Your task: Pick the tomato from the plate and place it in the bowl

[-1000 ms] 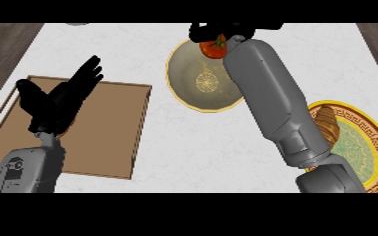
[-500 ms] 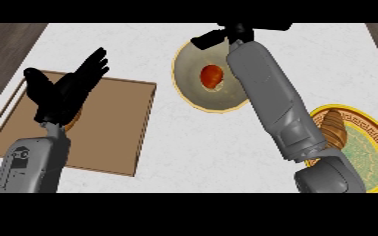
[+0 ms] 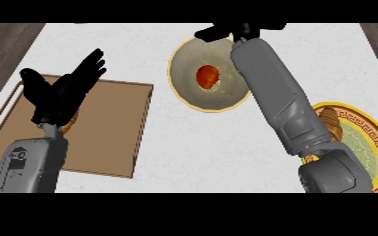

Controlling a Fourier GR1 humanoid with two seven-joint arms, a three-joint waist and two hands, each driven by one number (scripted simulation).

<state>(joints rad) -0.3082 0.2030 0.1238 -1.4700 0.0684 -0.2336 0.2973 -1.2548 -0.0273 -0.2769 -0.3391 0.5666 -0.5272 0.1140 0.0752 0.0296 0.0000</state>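
The tomato (image 3: 207, 75) is red-orange, round and glossy, and lies inside the bowl (image 3: 186, 94), about at its centre. The right hand (image 3: 235, 30) hovers above the bowl's far rim, fingers spread and empty. Right of the bowl, the forearm partly covers the ornate yellow-rimmed plate (image 3: 356, 130). The left hand (image 3: 65, 91) rests open left of the bowl, over a brown board (image 3: 111, 125).

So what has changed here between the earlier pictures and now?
The tomato was held by the right hand above the bowl's far rim; it has been let go and now lies inside the bowl. The right hand has opened and stays just beyond the far rim. The left hand stays open over the wooden board, shifted only slightly. Bowl, board and plate have not moved.
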